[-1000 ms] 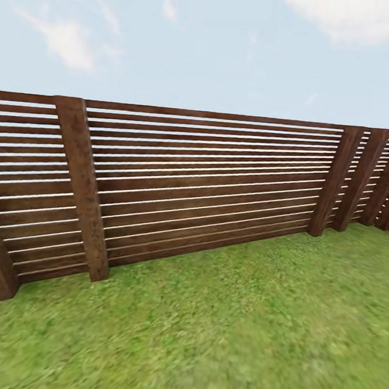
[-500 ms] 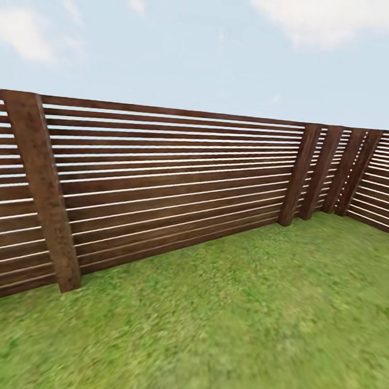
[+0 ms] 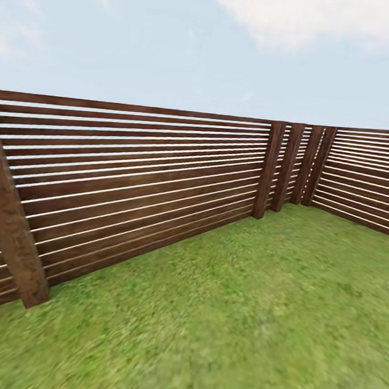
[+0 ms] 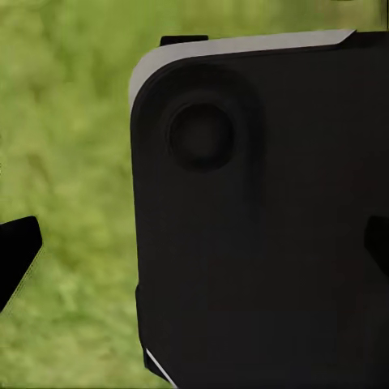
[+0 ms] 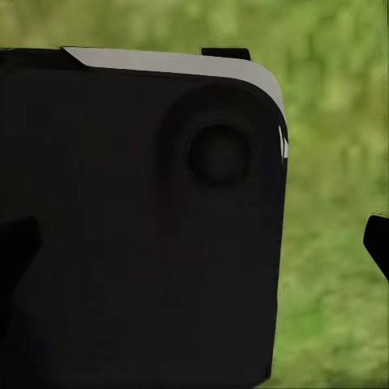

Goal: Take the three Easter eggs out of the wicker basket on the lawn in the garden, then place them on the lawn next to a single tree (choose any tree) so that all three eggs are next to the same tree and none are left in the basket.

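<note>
The lawn [image 3: 249,316] spreads bright green across the lower half of the head view, up to a fence. The Easter eggs, the wicker basket and the tree are out of view. In the left wrist view, my left gripper [image 4: 194,247] is open, its dark fingertips [image 4: 16,253] at the picture's two sides, with a black rounded part of the robot [image 4: 267,227] behind the gap and grass beyond. My right gripper [image 5: 194,247] is open the same way, one fingertip [image 5: 378,241] showing against the grass.
A dark brown slatted wooden fence [image 3: 137,184] runs from the near left to a corner at the far right [image 3: 305,165], then continues along the right side [image 3: 365,184]. A thick fence post [image 3: 13,233] stands close on the left. Open grass stretches ahead and right.
The whole head view has shifted: the fence and its posts slide left in the picture and the far corner comes into view, so the camera has turned right.
</note>
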You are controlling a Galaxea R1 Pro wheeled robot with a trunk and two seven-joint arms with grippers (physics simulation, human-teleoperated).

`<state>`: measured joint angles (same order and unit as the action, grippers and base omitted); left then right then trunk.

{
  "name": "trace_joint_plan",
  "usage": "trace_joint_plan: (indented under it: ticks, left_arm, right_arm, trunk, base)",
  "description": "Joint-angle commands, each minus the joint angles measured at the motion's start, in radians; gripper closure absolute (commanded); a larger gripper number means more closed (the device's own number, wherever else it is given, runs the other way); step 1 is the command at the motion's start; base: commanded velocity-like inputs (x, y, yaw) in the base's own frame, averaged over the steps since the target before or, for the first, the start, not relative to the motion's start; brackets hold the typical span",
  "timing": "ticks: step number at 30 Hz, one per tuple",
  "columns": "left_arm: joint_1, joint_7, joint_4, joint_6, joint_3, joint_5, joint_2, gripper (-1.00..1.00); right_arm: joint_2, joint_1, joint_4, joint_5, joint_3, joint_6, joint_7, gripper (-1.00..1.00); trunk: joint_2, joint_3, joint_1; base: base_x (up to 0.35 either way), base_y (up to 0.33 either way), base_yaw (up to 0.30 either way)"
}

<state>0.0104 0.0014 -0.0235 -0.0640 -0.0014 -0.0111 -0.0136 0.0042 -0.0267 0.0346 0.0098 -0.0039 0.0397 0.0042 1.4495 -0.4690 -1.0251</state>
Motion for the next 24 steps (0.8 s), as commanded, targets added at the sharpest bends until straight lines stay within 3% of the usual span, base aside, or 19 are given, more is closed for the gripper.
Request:
trace_joint_plan:
  ticks: [1, 24]
  left_arm:
    - [0.000, 0.000, 0.001, -0.003, 0.000, -0.001, 0.000, -1.00]
    - [0.000, 0.000, 0.001, -0.003, 0.000, 0.001, 0.000, -1.00]
  right_arm:
    - [0.000, -0.001, -0.001, 0.001, -0.001, 0.003, 0.000, -1.00]
    - [0.000, -0.001, 0.001, 0.001, -0.001, 0.004, 0.000, -1.00]
  trunk:
    - [0.001, -0.001, 0.000]
    - [0.001, -0.001, 0.000]
  base:
    - [0.000, 0.000, -0.294]
    - [0.000, 0.000, -0.279]
